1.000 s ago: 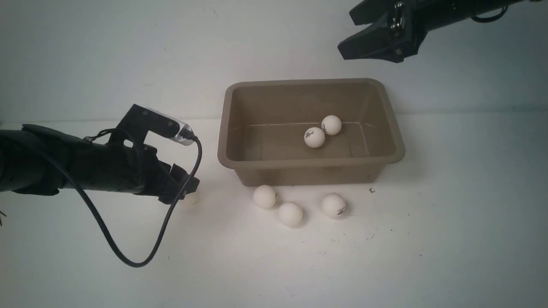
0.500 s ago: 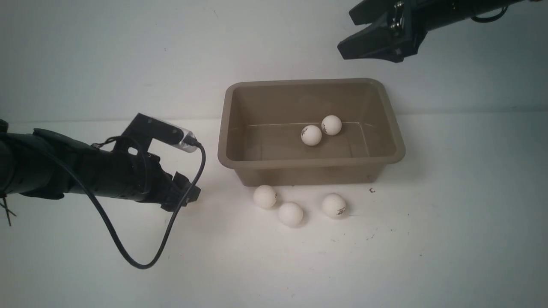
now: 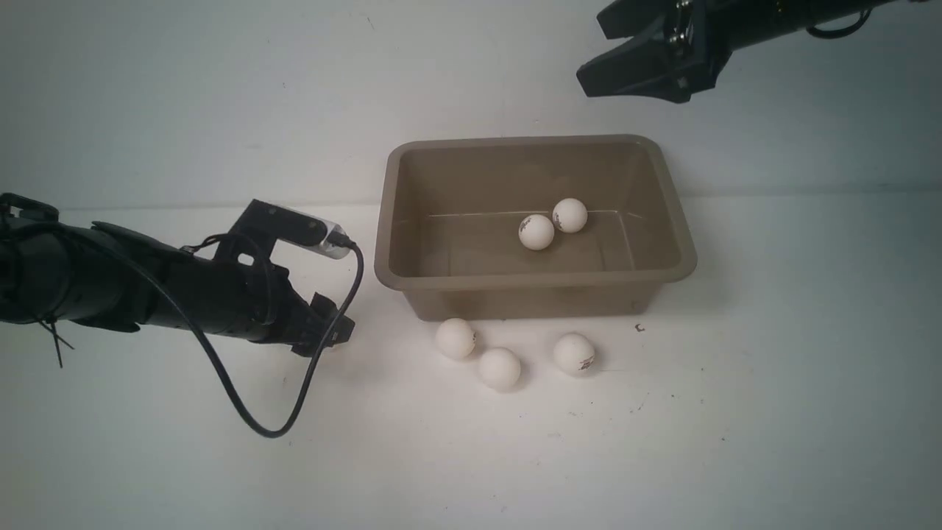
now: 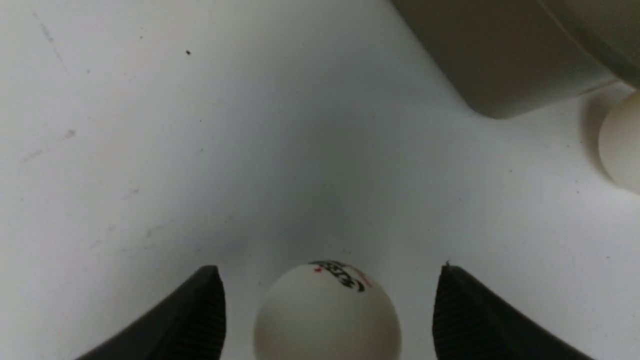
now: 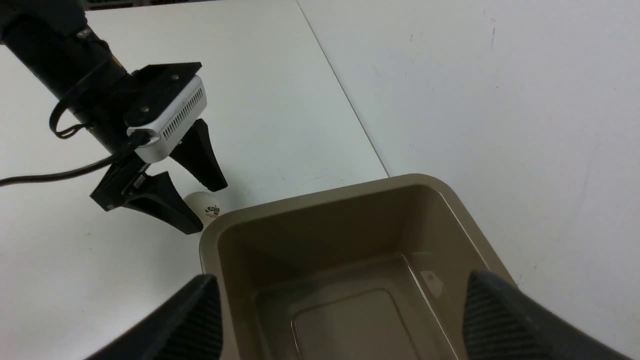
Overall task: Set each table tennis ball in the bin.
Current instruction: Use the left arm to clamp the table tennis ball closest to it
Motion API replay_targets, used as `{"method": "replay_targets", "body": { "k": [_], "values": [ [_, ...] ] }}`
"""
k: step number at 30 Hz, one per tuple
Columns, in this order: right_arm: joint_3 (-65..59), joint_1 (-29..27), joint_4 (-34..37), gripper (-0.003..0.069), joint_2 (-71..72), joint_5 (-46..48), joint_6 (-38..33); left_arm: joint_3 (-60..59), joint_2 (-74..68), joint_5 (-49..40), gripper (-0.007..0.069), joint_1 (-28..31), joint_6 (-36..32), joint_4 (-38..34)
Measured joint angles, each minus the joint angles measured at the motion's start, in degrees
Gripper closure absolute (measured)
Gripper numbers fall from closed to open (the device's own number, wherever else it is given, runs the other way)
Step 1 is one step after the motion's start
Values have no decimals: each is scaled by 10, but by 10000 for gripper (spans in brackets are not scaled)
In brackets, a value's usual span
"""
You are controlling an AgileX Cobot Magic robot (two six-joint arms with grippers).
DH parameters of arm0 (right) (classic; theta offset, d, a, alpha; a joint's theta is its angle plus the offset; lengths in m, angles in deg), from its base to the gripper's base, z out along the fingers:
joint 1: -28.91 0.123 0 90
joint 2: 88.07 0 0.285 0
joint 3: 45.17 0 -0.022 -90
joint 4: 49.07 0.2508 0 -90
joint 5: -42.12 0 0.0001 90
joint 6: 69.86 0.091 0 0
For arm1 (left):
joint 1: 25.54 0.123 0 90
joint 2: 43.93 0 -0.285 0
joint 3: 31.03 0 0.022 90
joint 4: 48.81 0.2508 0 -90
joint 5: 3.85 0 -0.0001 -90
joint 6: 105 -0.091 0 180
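Left gripper point(image 5: 206, 208): jaws apart, low over the table point(image 3: 736, 412), near the bin point(image 3: 535, 281)'s near-left corner. The straddled ball point(image 4: 327, 315) sits between my fingers, logo up, with a clear gap on each side, so I'm around it but not clamped on it. The wrist cam cuts off its underside, so it's probably resting on the table, but I can't confirm contact. The front cam doesn't show it, since my own gripper blocks the view.

Right gripper point(image 3: 592, 48): jaws spread wide with nothing between them. It's up high, beyond the bin's far-right corner, with the fingers aimed back toward the bin.

The bin is upright on the table. Two balls are on its floor, the front one point(image 3: 536, 232) and the back one point(image 3: 569, 215). They're right of centre, touching or nearly so.

Three loose balls lie on the table in front of the bin's near wall:
- the left ball point(image 3: 455, 338)
- the middle ball point(image 3: 500, 368), just beside the left one and a bit closer to me
- the right ball point(image 3: 574, 353), set apart, logo visible

None of them touches the bin.

The left wrist cam also catches the edge ball point(image 4: 622, 145) at the frame border, next to the bin's corner.
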Motion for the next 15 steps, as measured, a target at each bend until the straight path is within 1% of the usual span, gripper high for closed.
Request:
{"method": "replay_targets", "body": {
  "k": [1, 5, 6, 7, 12, 15],
  "values": [
    [0, 0, 0, 69, 0, 0, 0, 0, -4, 0, 127, 0, 0, 0],
    [0, 0, 1, 69, 0, 0, 0, 1, -12, -11, 210, 0, 1, 0],
    [0, 0, 1, 69, 0, 0, 0, 3, -12, -19, 256, 0, 1, 0],
    [0, 0, 1, 69, 0, 0, 0, 3, -12, -24, 274, 0, 1, 0],
    [0, 0, 1, 69, 0, 0, 0, 3, -8, -46, 272, 0, -2, 1],
    [0, 0, 1, 69, 0, 0, 0, 3, 30, -56, 272, 0, -7, 3]
  ]
}}
